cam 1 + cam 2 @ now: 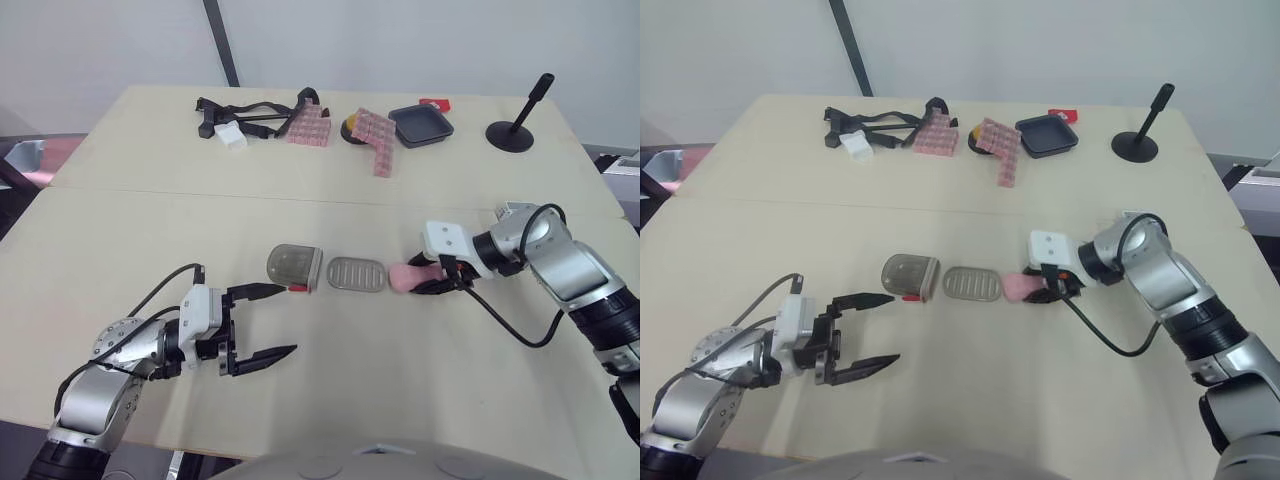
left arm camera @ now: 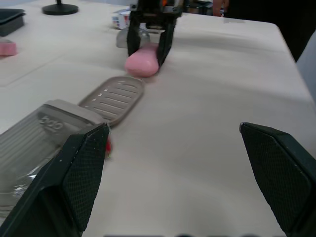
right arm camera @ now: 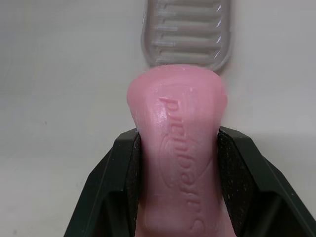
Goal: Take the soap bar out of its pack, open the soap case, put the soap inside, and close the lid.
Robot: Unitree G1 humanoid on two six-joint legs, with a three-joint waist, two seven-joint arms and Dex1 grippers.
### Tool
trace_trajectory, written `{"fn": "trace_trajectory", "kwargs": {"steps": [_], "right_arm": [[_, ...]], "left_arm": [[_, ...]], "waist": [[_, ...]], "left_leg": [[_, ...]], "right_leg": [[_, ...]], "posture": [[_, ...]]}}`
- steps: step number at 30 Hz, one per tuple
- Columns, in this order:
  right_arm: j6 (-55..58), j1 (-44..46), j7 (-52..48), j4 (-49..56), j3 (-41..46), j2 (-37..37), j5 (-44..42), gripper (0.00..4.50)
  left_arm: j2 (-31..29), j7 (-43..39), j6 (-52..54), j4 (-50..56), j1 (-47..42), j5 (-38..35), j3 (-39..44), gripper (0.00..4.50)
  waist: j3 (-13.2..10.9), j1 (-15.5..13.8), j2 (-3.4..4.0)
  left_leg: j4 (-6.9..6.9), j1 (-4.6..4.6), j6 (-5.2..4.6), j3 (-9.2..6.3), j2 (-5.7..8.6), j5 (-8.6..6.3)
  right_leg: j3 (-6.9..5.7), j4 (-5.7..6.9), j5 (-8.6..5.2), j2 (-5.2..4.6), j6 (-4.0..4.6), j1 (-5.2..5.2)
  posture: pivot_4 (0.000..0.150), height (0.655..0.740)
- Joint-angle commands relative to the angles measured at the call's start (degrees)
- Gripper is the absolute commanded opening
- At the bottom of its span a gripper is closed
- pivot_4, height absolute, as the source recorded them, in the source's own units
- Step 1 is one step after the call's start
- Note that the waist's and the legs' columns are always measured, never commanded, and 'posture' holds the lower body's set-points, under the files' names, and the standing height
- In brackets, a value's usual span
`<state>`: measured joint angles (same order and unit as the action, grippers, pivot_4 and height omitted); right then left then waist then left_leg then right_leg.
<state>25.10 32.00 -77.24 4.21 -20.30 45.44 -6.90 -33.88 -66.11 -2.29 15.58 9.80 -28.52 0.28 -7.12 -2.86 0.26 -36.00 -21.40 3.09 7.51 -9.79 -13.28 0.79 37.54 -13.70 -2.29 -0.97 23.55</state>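
Right wrist view: my right gripper [image 3: 178,143] is closed firmly on the soap bar [image 3: 177,98], one finger on each long side, with only the front of the bar sticking out ahead of them. The nose of the bar sits at the near end of the soap case base [image 3: 185,34]. I cannot tell whether the two are touching. The main risk, I think, is the base itself. It lies loose on the table [image 1: 400,380], so a low approach could shove it toward the lid [image 1: 293,266] instead of dropping the soap in. The bar could also twist in my grip or come down across the rim, since its front end is free. My left gripper [image 1: 285,320] is spread wide and empty, one fingertip right by the lid's red catch, and a careless move there could knock the lid. The soap is pale pink, smooth and rounded, with raised lettering on its top face. It looks slippery and slightly pinched where I hold it.
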Motion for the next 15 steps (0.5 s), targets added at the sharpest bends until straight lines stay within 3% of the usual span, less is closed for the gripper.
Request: {"fn": "trace_trajectory", "kwargs": {"steps": [1, 8, 15], "right_arm": [[7.1, 3.8, 1.5, 7.1, 2.9, -0.5, -2.9, 1.68], [23.9, 7.4, 12.0, 17.3, -3.1, -8.6, -2.0, 1.68], [29.9, 7.7, 18.0, 17.4, -7.4, -12.5, -1.5, 1.68]], "left_arm": [[-0.8, 1.2, 1.2, 0.2, -1.4, -1.2, 2.4, 4.5], [-1.7, 2.5, 3.7, 0.0, -5.7, -1.0, 2.8, 4.5], [-1.5, 3.6, 6.0, 2.6, -7.4, -1.3, 1.7, 4.5]], "waist": [[0.0, 0.0, 0.0], [0.0, -0.3, -0.01], [0.0, -0.5, -0.02]], "left_leg": [[-0.02, 0.0, 0.0, 0.0, -0.03, 0.0], [-0.01, 0.01, 0.42, 0.0, -0.21, 0.19], [0.0, -0.03, 0.84, 0.0, -0.2, 0.26]], "right_leg": [[0.0, 0.01, 0.0, 0.02, 0.0, 0.0], [0.0, 0.02, 0.04, 0.22, -0.05, 0.04], [0.06, 0.02, 0.09, 0.26, -0.08, 0.08]], "posture": [[0.15, 0.7398], [0.15, 0.7398], [0.15, 0.7398]]}}
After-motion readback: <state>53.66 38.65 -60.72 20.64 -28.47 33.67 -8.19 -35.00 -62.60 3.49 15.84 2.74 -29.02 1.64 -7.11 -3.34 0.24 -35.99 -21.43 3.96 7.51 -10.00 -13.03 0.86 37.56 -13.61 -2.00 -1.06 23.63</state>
